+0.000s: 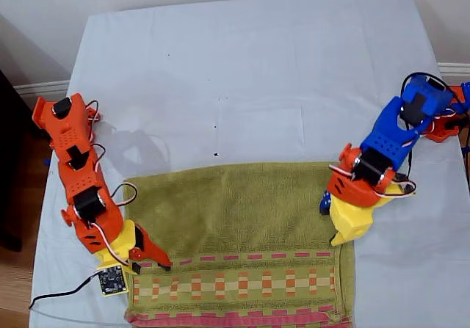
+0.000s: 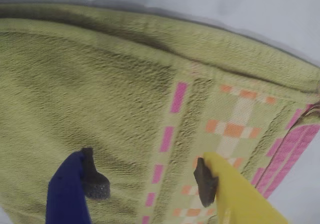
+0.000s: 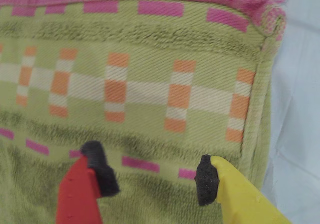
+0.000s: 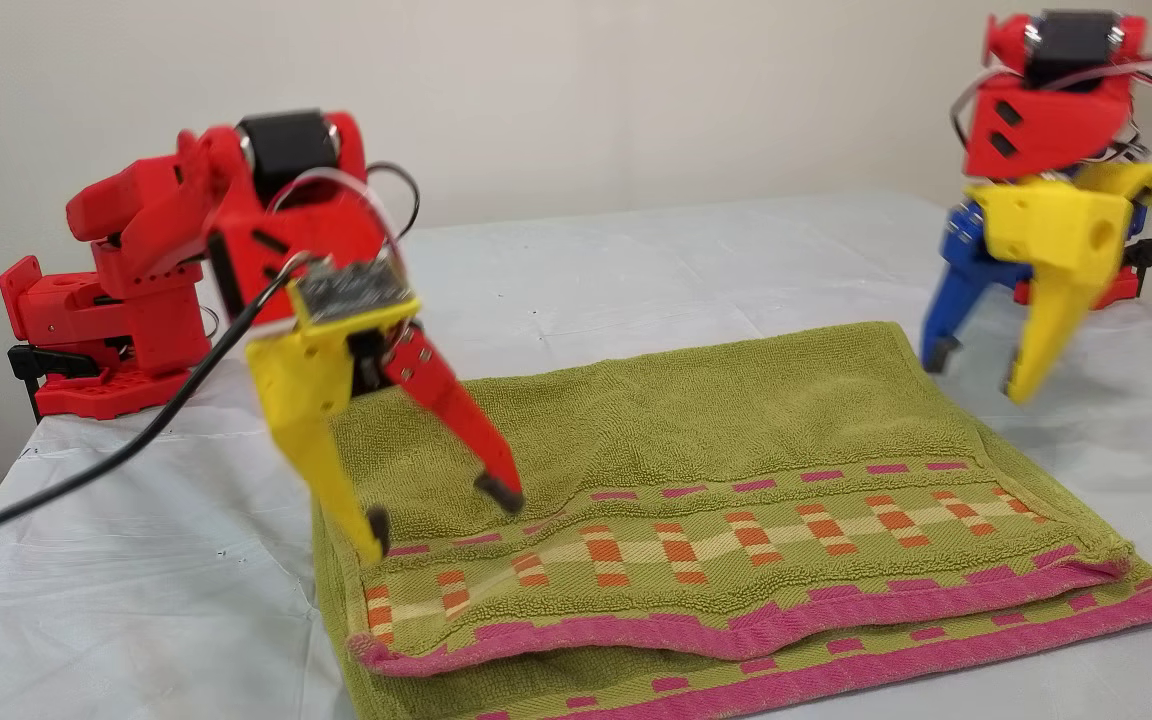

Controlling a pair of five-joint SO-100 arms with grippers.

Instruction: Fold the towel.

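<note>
— What is at the exterior view's left?

— My second claw [image 1: 150,266]. Its red and yellow jaws stand wide apart with nothing between them. They point down at the towel [image 1: 242,210], whose dashed pink line runs below the tips and whose checked band [image 3: 125,91] lies just beyond them.

— Do the tips touch the cloth?

— In the other view they sit low and very close to it, but I cannot tell whether they press on it.

— And the towel itself?

— It lies flat on the sheet [image 1: 257,71] that covers the surface, between the two claws. It is doubled over. The other view shows two layers, with the upper pink border resting just behind the lower one along the edge nearest that camera.

— What about the exterior view's right?

— My first claw [image 1: 332,225] is there. Its blue and yellow jaws are also spread wide and grip nothing. It hangs over the towel's side edge, with the olive pile below the blue jaw and the checked band below the yellow one. In the other view its tips are clearly raised off the cloth.
</note>
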